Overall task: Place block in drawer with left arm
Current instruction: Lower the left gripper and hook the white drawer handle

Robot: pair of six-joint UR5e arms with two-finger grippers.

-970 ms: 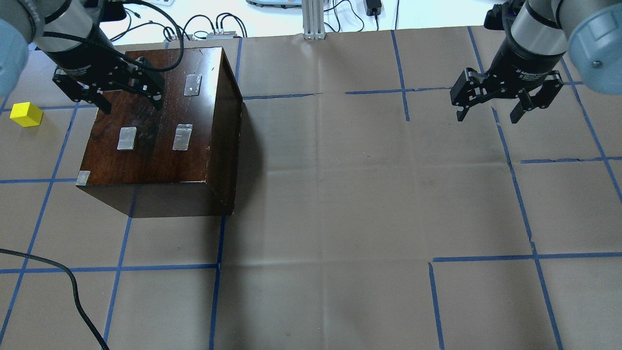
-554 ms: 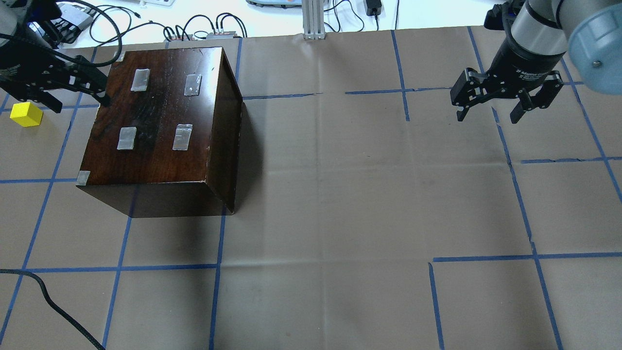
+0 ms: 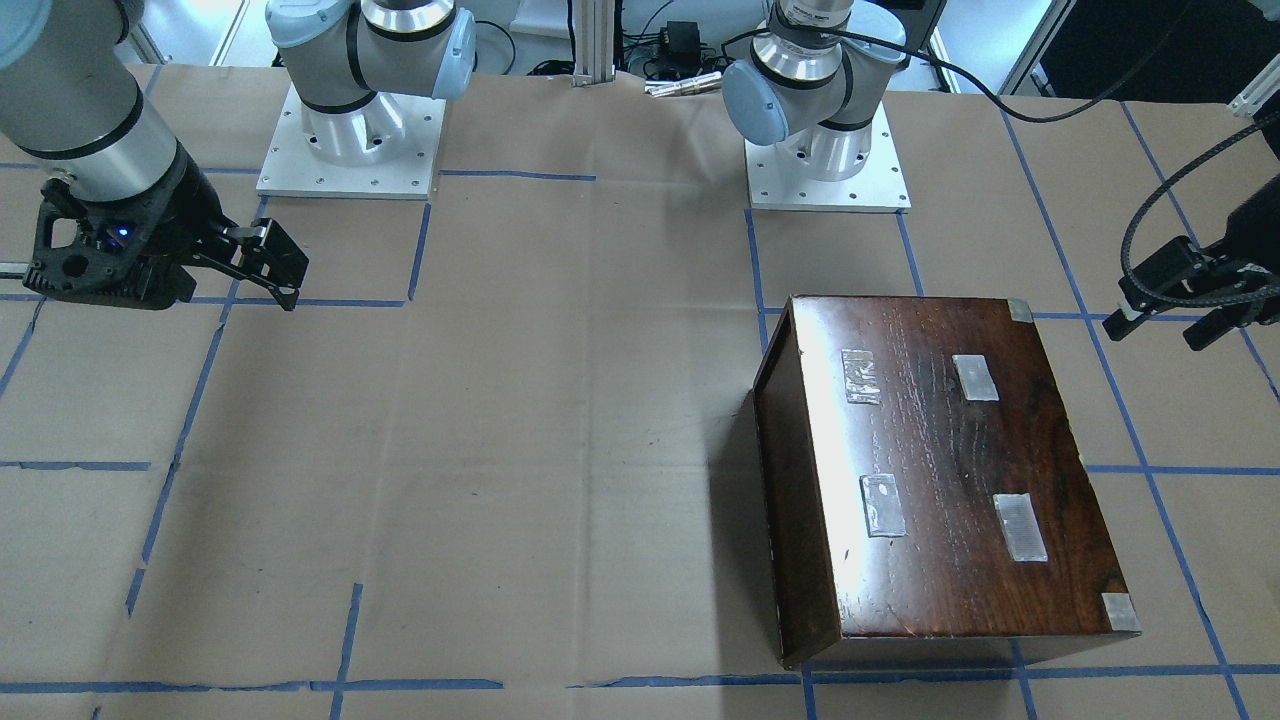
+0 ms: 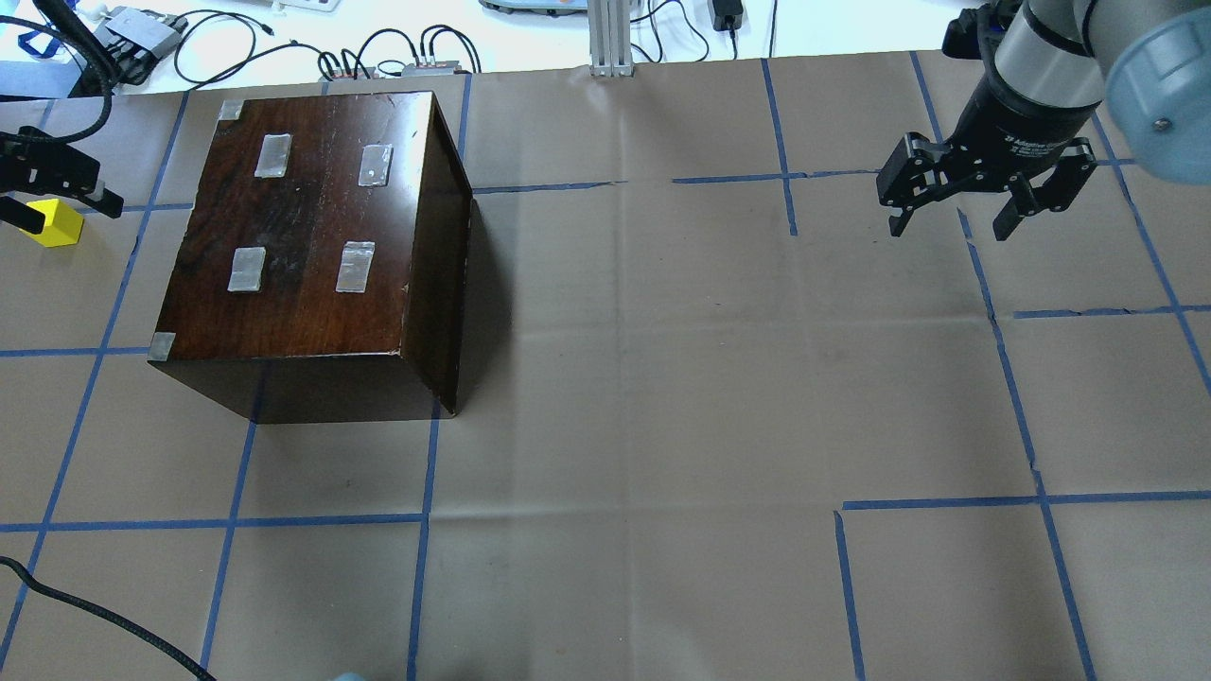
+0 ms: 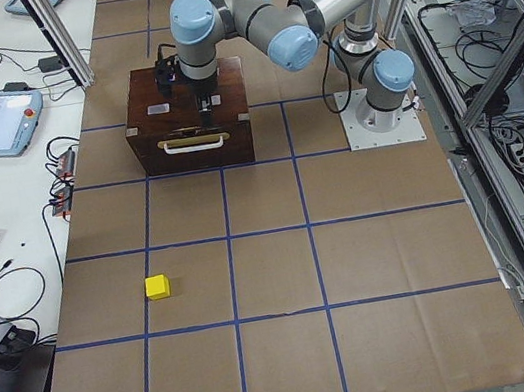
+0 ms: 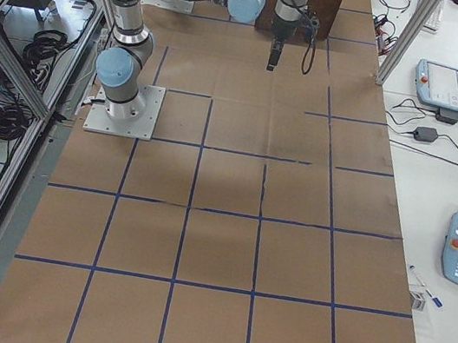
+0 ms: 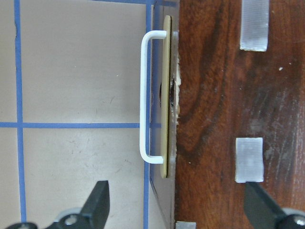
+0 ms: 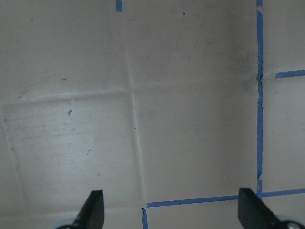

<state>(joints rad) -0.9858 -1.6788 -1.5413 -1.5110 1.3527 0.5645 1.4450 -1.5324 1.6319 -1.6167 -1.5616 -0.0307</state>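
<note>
The yellow block lies on the paper left of the dark wooden box; it also shows in the left side view. The drawer is shut in the box, and only its front with a white handle shows, also in the left side view. My left gripper is open and empty, held high. Its wrist view looks down on the box's handle edge between the spread fingertips. It shows at the right edge of the front view. My right gripper is open and empty above bare paper.
The table is covered with brown paper marked by blue tape lines. Grey tape patches sit on the box top. My left arm's black cable hangs over the near left. Cables and devices lie past the far edge.
My left gripper has moved left, off the box top to the view's left edge beside the yellow block. The right arm, the box and the block have not moved.
</note>
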